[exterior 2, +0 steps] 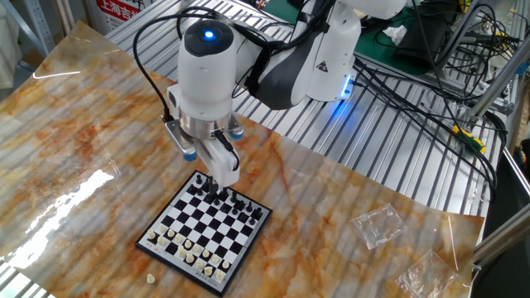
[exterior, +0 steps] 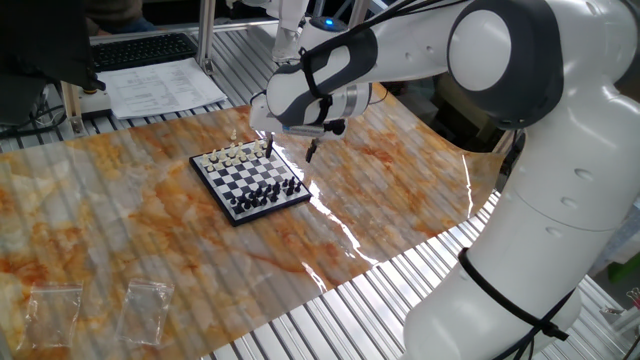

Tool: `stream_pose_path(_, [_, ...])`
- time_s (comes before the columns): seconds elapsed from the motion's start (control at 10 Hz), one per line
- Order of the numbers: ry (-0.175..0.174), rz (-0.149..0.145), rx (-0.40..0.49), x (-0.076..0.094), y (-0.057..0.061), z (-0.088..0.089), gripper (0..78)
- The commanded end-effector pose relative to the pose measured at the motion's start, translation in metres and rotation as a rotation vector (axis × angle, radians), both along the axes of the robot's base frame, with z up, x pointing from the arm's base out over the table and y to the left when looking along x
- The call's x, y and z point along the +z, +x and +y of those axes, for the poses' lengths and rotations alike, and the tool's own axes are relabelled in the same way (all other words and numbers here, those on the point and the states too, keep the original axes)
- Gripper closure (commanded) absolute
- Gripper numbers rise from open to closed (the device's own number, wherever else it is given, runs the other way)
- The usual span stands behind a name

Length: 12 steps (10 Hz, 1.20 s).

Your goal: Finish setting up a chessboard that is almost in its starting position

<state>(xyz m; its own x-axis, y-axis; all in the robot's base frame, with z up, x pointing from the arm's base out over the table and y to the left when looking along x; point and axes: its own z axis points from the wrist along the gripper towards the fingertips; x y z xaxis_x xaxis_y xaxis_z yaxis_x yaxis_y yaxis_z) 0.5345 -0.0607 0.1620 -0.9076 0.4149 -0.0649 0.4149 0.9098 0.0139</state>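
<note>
Hovering hand (exterior 2: 222, 184) above chessboard's (exterior 2: 166, 247) black-row edge.
</note>
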Motion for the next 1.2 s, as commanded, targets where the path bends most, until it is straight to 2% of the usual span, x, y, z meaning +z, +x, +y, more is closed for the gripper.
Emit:
stream_pose_path(0.1, [0.003,0.0,0.035,0.0012,0.0008,-0.0005,0.1])
stream_pose_path(0.3, [0.004,0.005,0.075,0.0012,0.0008,-0.0005,0.1])
stream_pose_path(0.5, [0.001,-0.003,0.077,0.0012,0.0008,-0.0005,0.1])
stream_pose_path(0.6, [0.005,0.002,0.079,0.0012,0.0008,-0.0005,0.1])
stream_pose_path(1.1, [0.051,0.017,0.063,0.0012,0.0008,-0.0005,0.1])
stream_pose_path(1.2, [0.052,0.021,0.066,0.0012,0.0008,-0.0005,0.1])
